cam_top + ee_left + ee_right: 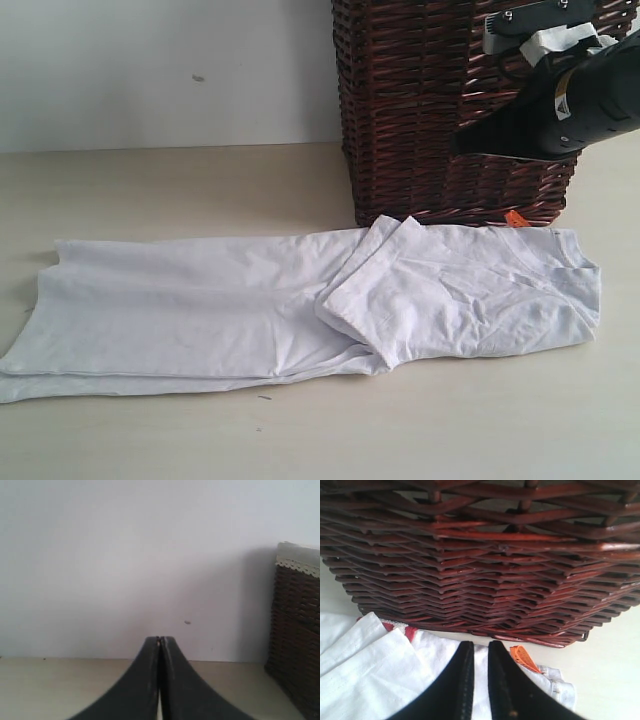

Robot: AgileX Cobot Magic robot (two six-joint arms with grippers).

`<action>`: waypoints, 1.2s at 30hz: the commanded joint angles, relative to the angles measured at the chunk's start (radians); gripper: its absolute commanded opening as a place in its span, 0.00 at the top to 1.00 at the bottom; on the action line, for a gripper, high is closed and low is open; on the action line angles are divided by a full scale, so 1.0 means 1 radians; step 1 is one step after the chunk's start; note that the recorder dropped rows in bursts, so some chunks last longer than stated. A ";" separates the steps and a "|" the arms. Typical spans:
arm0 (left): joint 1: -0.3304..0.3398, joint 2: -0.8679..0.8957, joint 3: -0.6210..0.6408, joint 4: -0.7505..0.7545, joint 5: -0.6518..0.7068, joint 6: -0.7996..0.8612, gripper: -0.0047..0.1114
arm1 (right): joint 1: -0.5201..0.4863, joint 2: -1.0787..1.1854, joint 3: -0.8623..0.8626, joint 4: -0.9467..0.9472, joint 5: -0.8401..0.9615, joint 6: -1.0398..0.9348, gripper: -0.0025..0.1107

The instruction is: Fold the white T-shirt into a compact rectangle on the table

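Observation:
The white T-shirt lies flat on the table as a long strip folded lengthwise. One sleeve is turned over its middle and the collar is at the right end. My right gripper hangs well above the collar end, in front of the basket. In the right wrist view the right gripper stands open by a narrow gap over the shirt, holding nothing. A bit of red lettering peeks out. My left gripper is shut and empty, facing the wall. It does not show in the exterior view.
A dark brown wicker basket stands just behind the shirt's right half, its lace trim showing in the left wrist view. An orange tag sticks out by the basket's foot. Bare table runs along the front edge.

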 commanded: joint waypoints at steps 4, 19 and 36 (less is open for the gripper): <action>0.032 -0.164 0.145 0.013 -0.030 -0.014 0.96 | -0.002 -0.008 0.002 0.000 -0.008 -0.001 0.88; 0.092 -0.279 0.349 0.120 0.025 -0.154 0.96 | -0.002 -0.008 0.002 -0.004 -0.016 -0.001 0.88; 0.100 -0.279 0.349 0.189 0.252 -0.141 0.96 | -0.002 -0.008 0.002 -0.002 -0.016 -0.001 0.88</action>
